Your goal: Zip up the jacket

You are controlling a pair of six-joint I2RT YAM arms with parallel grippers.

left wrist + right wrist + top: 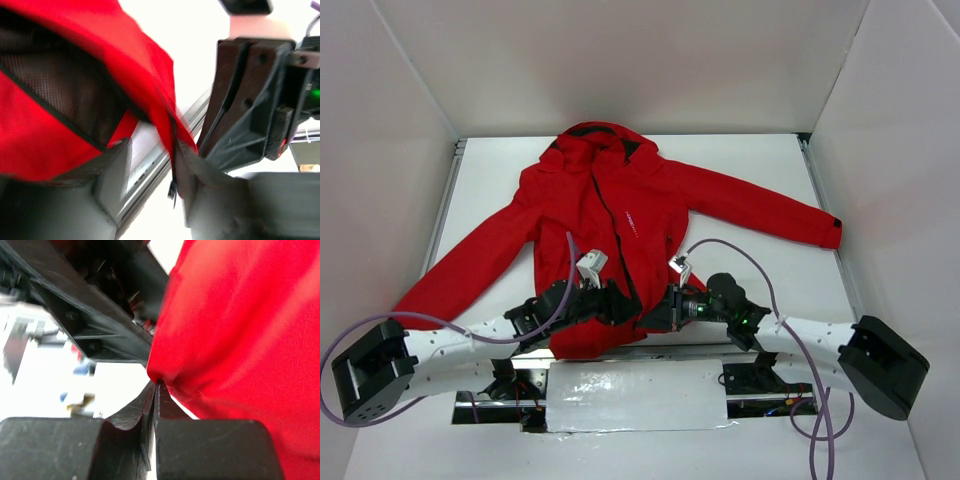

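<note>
Both meet at the near edge of the table (740,160), on the hem of the jacket (610,215) spread across it: right gripper (155,390) pinching its light, limp, slippery-looking cloth, left gripper (150,175) parted around the zip edge, likely the firmest hold

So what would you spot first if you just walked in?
The big red jacket, spread with its sleeves out across the white table. At its near hem the right gripper pinches the red fabric, and the left gripper stands open right beside it.
</note>
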